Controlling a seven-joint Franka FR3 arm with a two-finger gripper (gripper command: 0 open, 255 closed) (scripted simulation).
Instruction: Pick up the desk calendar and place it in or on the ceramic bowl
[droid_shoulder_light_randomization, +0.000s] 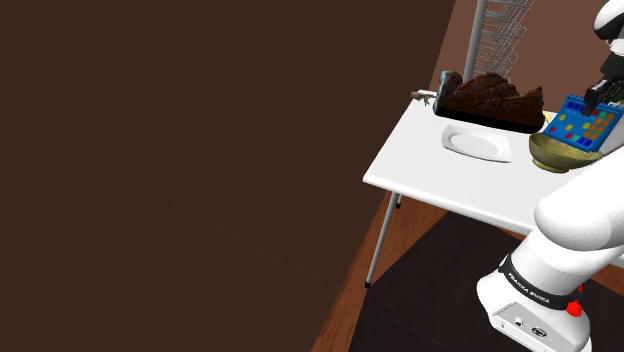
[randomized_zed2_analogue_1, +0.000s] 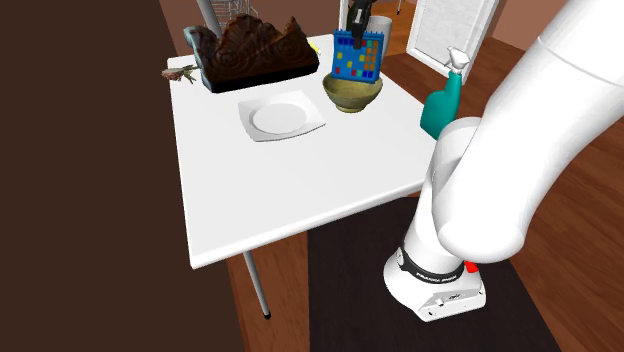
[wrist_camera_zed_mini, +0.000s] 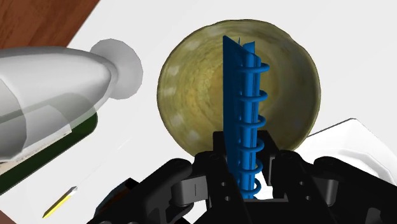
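Closest up, the black hand (wrist_camera_zed_mini: 245, 160) is clamped on the spiral spine of the blue desk calendar (wrist_camera_zed_mini: 232, 89), so it's definitely holding that. The calendar hangs upright right over the mouth of the olive-brown bowl (wrist_camera_zed_mini: 191, 95). Can't tell if its bottom edge actually touches the bowl, though. Going across the white tabletop (randomized_zed2_analogue_1: 290, 200) in the second exterior view, well left of the bowl sits a jagged dark brown lump (randomized_zed2_analogue_1: 255, 50). Next is a white square plate (randomized_zed2_analogue_1: 282, 118) just left of the bowl, and a teal spray bottle (randomized_zed2_analogue_1: 440, 108) stands off to the bowl's right.
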